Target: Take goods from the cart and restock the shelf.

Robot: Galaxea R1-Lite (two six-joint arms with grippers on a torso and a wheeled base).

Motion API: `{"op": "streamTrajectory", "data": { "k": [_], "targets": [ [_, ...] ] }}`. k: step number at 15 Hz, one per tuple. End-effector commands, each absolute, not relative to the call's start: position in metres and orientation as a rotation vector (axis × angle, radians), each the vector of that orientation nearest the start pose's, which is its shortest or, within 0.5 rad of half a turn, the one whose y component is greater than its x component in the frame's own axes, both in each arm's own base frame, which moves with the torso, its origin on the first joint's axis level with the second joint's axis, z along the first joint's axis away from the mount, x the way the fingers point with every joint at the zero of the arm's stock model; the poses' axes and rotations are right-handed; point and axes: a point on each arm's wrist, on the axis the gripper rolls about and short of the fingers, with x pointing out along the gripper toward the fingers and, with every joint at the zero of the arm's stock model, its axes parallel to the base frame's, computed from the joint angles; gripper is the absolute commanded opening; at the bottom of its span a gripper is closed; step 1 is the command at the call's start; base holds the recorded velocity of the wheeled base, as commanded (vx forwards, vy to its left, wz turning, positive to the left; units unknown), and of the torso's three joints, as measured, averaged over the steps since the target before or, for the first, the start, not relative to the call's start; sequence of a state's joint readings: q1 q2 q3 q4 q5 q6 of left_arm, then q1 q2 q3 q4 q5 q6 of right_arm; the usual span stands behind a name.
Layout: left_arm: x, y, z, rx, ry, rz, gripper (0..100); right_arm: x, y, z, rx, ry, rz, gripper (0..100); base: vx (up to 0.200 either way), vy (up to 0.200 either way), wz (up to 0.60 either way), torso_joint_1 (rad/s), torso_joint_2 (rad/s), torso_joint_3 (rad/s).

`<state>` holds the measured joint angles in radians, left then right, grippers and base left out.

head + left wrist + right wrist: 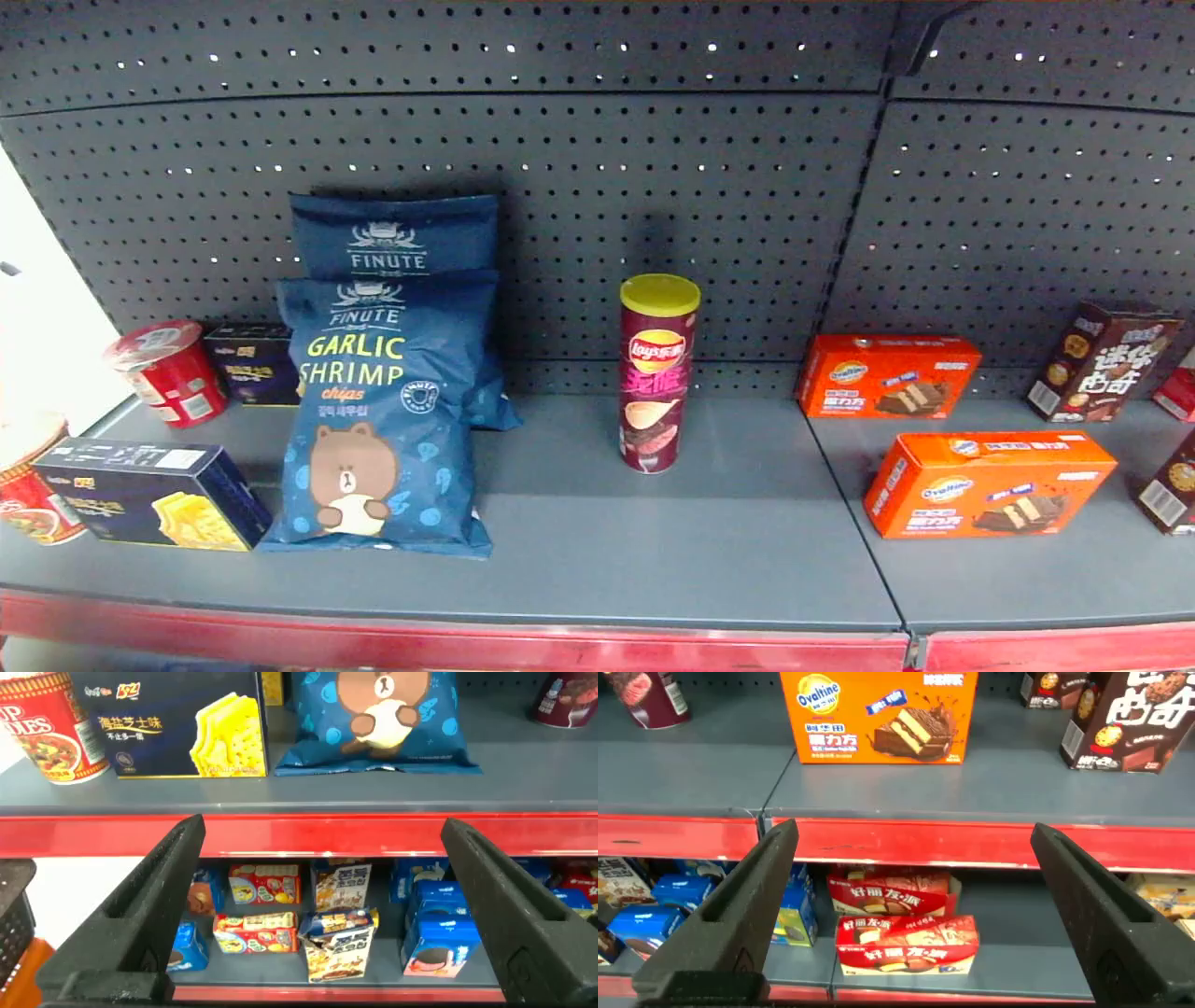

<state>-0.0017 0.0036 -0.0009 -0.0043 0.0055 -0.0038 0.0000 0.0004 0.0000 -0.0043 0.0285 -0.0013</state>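
Observation:
The grey shelf (700,541) carries two blue shrimp chip bags (383,420), an upright chips can (658,373) with a yellow lid, and two orange chocolate boxes (990,483). My left gripper (322,829) is open and holds nothing. It hangs in front of the shelf's red front edge (308,831), below the front chip bag (378,719). My right gripper (915,833) is also open with nothing between its fingers. It is level with the same red edge (971,845), below the front orange box (878,714).
A dark blue cracker box (154,504) and red noodle cups (168,371) stand at the shelf's left, brown cookie boxes (1102,359) at its right. The lower shelf holds several snack boxes (336,943) and red boxes (906,943). Bare shelf lies around the can.

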Motion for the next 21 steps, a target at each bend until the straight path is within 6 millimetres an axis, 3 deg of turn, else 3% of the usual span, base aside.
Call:
{"op": "streamTrajectory", "data": {
  "k": [1, 18, 21],
  "targets": [
    [-0.0227, 0.0002, 0.0764, -0.005, -0.003, 0.005, 100, -0.0228, 0.0007, 0.076, -0.002, -0.005, 0.029, 100, 0.0, 0.0, 0.6, -0.012, 0.0, 0.002],
    [-0.0226, 0.0001, 0.0763, -0.005, 0.0, 0.003, 100, -0.0228, 0.0007, 0.0758, 0.0, -0.003, 0.026, 100, 0.0, 0.0, 0.6, 0.004, 0.0, 0.004],
    [-0.0226, 0.0001, 0.0765, -0.005, -0.002, 0.003, 100, -0.0228, 0.0006, 0.0758, 0.0, -0.003, 0.028, 100, 0.0, 0.0, 0.0, 0.0, 0.0, 0.0]
  ]
}}
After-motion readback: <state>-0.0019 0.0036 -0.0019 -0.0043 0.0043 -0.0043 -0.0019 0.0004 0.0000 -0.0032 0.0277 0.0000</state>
